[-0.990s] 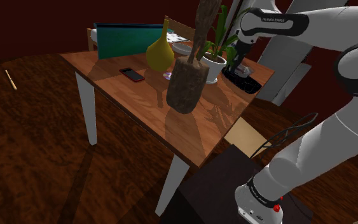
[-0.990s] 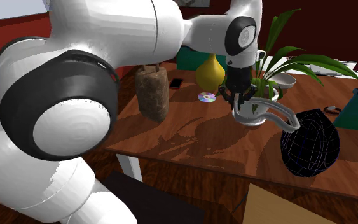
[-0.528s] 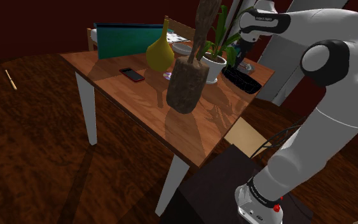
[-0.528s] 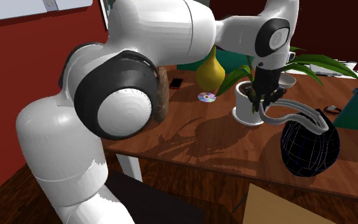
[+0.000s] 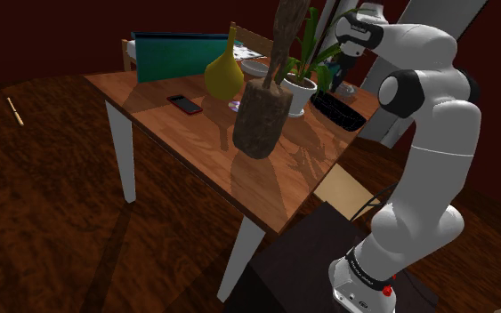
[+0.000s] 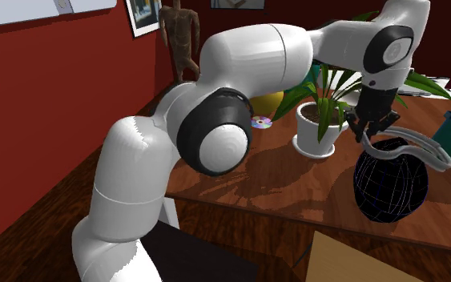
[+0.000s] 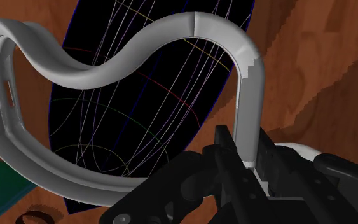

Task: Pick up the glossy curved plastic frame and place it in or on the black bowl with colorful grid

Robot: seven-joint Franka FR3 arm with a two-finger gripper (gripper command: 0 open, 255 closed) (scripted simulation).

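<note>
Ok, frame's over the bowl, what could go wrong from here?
The gripper clasps the grey frame at one end, and its far end juts past the rim of the black bowl; released here, it may tip off. The potted plant stands close beside; the arm could brush its leaves.

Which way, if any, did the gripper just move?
Yes. Holding the frame, the gripper went right in the second exterior view, from the plant pot to above the bowl.

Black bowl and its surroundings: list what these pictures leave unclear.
Wrist view: black bowl cut by the picture's edge, lower part behind the end effector.
Second exterior view: grey frame overlaps the bowl's top; touching or apart, cannot tell.
Wrist view: dark ring beside the bowl, cut off by the edge.
</note>
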